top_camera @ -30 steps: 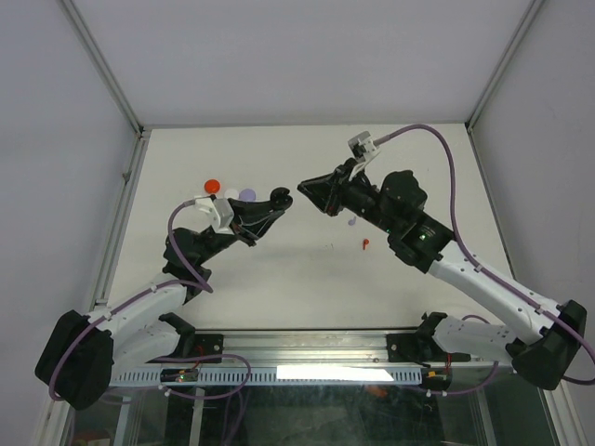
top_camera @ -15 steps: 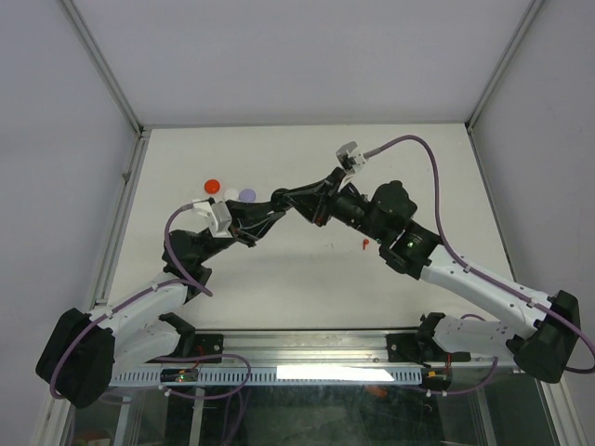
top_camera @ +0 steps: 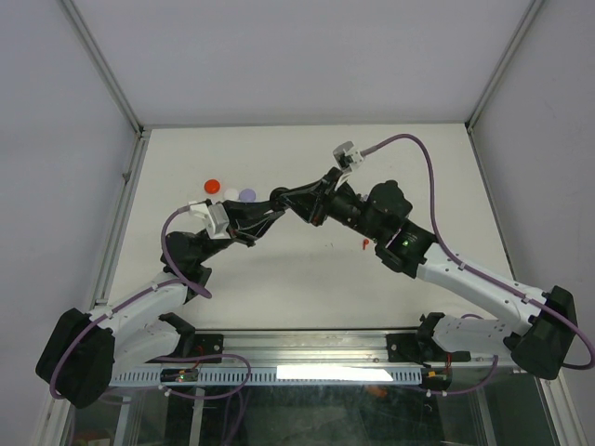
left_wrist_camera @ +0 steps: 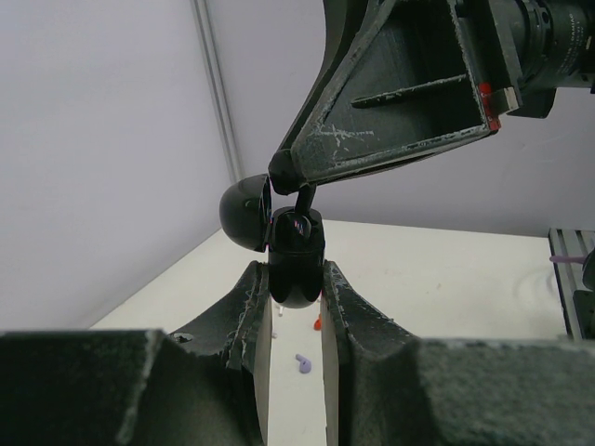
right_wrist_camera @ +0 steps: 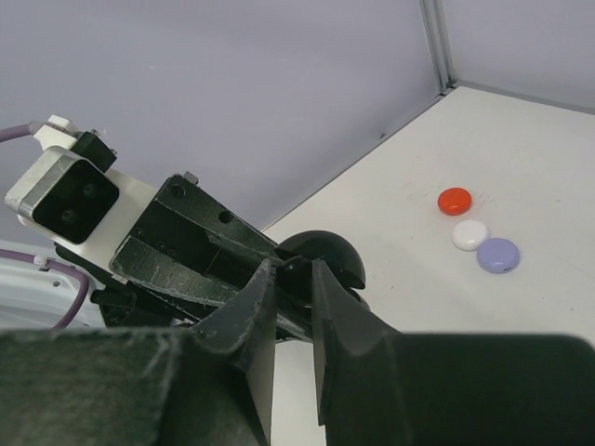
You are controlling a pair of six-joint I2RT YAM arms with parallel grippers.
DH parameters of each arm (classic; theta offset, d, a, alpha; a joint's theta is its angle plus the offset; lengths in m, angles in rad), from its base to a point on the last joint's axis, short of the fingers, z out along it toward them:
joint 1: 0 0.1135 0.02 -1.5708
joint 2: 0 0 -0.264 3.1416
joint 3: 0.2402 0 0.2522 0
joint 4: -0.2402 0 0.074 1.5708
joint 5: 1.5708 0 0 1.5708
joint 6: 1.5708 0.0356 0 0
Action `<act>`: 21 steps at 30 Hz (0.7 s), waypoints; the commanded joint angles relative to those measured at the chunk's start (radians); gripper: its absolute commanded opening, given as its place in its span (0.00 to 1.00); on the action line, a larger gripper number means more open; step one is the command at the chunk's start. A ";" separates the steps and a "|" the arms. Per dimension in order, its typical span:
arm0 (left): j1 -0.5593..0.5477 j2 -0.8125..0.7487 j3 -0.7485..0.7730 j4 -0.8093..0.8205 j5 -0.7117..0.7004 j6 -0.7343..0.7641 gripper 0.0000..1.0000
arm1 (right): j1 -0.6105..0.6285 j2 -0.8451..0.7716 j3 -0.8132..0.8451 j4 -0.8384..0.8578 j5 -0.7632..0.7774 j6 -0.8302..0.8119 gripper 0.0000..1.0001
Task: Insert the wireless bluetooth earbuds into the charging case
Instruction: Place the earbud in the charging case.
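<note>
Where claws meet mid-air, pinching case, earbud

Red earbud partly behind right arm

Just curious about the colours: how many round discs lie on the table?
3: red disc, white disc, lavender disc, in a row on the table's left. More may be hidden.

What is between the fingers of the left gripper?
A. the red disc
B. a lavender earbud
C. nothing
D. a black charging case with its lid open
D: in the left wrist view, the left gripper is shut on the black charging case, its lid open, while the right gripper holds a black earbud at its opening.
</note>
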 commanded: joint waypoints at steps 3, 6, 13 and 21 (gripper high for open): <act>-0.005 -0.017 0.005 0.067 -0.012 -0.012 0.00 | 0.008 0.007 -0.003 0.089 -0.022 0.059 0.08; -0.005 -0.017 0.005 0.069 -0.017 -0.018 0.00 | 0.011 0.011 -0.005 0.100 -0.030 0.069 0.08; -0.005 -0.018 -0.003 0.098 -0.028 -0.045 0.00 | 0.015 0.013 -0.013 0.085 -0.006 0.058 0.09; -0.005 -0.014 -0.011 0.112 -0.029 -0.057 0.00 | 0.022 0.035 0.009 0.034 0.023 0.038 0.22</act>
